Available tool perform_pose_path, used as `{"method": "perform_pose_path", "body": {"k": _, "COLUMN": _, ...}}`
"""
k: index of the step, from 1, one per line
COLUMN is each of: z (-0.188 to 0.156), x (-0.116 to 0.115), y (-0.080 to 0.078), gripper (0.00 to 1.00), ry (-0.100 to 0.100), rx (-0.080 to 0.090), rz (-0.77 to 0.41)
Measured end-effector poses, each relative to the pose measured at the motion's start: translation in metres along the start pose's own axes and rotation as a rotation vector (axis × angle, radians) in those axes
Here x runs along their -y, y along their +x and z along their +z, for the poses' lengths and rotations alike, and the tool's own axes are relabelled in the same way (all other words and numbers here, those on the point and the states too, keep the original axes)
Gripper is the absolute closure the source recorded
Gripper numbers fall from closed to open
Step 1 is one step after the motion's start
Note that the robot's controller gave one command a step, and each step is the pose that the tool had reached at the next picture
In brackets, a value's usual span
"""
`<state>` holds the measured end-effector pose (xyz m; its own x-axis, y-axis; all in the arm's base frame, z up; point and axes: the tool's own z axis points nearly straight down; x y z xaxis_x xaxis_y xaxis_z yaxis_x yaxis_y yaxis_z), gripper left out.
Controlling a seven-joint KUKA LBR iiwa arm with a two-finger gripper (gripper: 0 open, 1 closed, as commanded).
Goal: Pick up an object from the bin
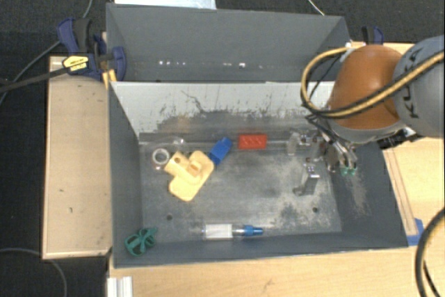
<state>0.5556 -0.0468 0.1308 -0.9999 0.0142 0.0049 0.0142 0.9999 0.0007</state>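
One each: yellow piece [188,175], blue block [220,150], red brick [252,142], metal ring [161,156], green clip [141,241], blue-capped tube [229,231].

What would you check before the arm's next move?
1. Something under the gripper: not ok; it hangs over bare floor at the bin's right.
2. Reach to the red block by the back wall: ok, but the blue piece lies close at its left.
3. Gap between blue piece and yellow piece: cannot tell; they lie very close.
4. Room around the clear tube at the front: ok; nothing beside it.
5. Room around the green thing in the front left corner: likely not ok; walls close by.
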Motion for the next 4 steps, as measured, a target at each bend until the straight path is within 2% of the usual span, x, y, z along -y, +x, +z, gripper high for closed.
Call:
{"method": "perform_pose_path", "body": {"k": 1, "z": -0.005, "x": 0.0, "y": -0.002, "gripper": 0.0, "ry": 0.001, "rx": 0.008, "rz": -0.002}}
{"method": "perform_pose_path", "body": {"k": 2, "z": 0.063, "x": -0.058, "y": -0.01, "gripper": 0.0, "ry": -0.002, "rx": -0.002, "rz": 0.107}}
{"method": "perform_pose_path", "body": {"k": 3, "z": -0.017, "x": -0.121, "y": -0.02, "gripper": 0.0, "ry": -0.004, "rx": 0.018, "rz": 0.152}}
{"method": "perform_pose_path", "body": {"k": 4, "z": 0.044, "x": -0.114, "y": -0.034, "gripper": 0.0, "ry": -0.001, "rx": -0.005, "rz": 0.133}}
